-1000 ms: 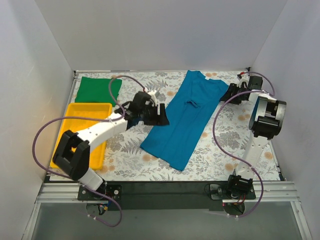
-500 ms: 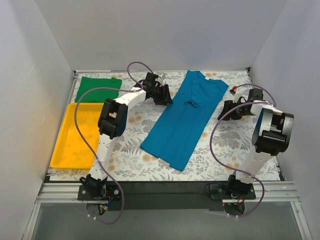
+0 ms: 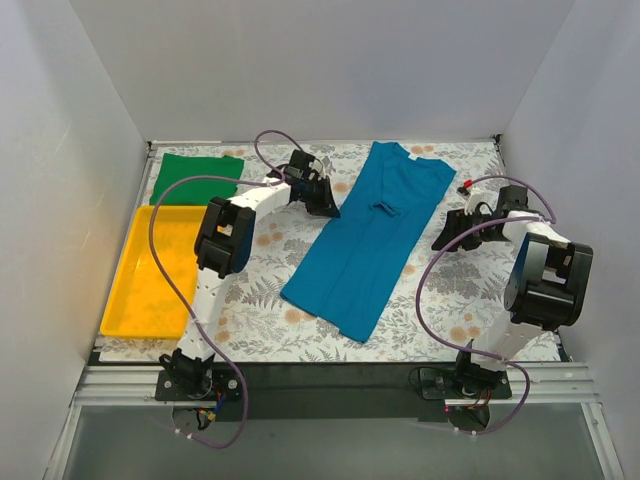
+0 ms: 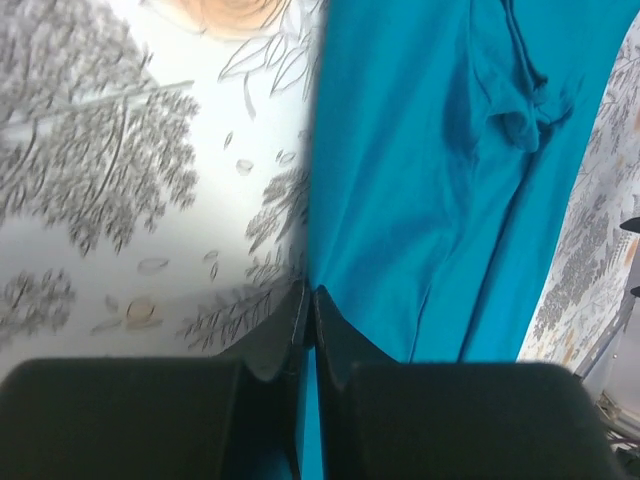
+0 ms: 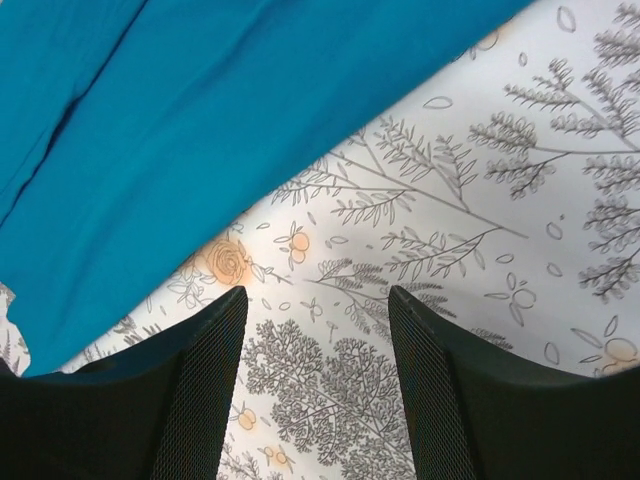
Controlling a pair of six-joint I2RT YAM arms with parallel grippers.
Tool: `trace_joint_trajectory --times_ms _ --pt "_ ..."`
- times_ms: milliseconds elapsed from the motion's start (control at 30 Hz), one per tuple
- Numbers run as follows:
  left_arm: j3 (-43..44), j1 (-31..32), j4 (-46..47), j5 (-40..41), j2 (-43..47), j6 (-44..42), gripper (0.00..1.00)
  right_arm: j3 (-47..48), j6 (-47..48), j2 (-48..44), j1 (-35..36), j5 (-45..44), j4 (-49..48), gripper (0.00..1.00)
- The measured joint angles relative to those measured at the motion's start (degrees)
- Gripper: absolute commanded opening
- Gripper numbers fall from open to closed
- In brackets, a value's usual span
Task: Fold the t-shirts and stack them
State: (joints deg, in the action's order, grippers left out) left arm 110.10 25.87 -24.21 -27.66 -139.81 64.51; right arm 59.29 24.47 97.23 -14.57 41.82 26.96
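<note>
Teal-blue t-shirt (image 3: pixel 365 245) lies long and diagonal across the middle of the worktop (image 3: pixel 260 300), hem near, collar far, unmoved since a second ago. Your right tool (image 3: pixel 442 240) has come nearer along its right edge, jaws wider apart over bare print, gripping nothing. Your left tool (image 3: pixel 330 205) has swung farther out, off the yellow tray (image 3: pixel 140 290), and is now pinched tight on the shirt's left edge. Tray at near left holds neither shirt; bright green t-shirt (image 3: pixel 195 178) lies folded just beyond it.

Folded t-shirt (image 3: pixel 197 177) lies behind tray (image 3: pixel 160 275); spread t-shirt (image 3: pixel 370 240) lies to their right.
</note>
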Motion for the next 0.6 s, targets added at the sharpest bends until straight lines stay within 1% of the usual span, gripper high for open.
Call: trace_joint_trajectory --times_ms 67,100,267,300,333,400,433,467,600 --pt "-4.2 -0.4 1.2 0.1 2.4 0.7 0.0 -1.2 0.2 -1.0 0.0 0.0 0.4 0.66" --pt "-7.5 -0.8 2.4 0.1 4.3 1.0 0.0 -1.6 0.2 -1.4 0.0 0.0 0.5 0.66" --pt "-26.2 -4.4 5.4 1.5 16.3 2.6 0.0 -2.2 0.8 -3.5 0.0 0.0 1.2 0.66" --pt "-31.2 -6.0 4.7 3.0 20.1 3.0 0.0 -2.2 0.9 -3.9 0.0 0.2 1.4 0.66" --pt "-33.7 -6.9 6.0 3.9 21.7 3.4 0.0 -2.2 1.0 -4.0 0.4 0.4 1.5 0.66" --pt "-41.6 -8.6 8.4 5.2 27.1 4.6 0.01 -2.2 1.2 -4.0 1.5 0.1 1.9 0.66" --pt "-45.2 -9.6 8.5 5.9 29.9 5.1 0.09 -2.1 1.2 -4.0 2.7 0.0 2.1 0.66" --pt "-48.1 -10.3 8.3 6.4 32.4 5.5 0.25 -1.9 1.2 -3.9 4.3 -0.2 2.2 0.66" --pt "-55.5 -13.4 8.9 8.1 40.5 7.3 0.49 2.2 0.0 -1.7 11.5 -1.0 2.9 0.66"
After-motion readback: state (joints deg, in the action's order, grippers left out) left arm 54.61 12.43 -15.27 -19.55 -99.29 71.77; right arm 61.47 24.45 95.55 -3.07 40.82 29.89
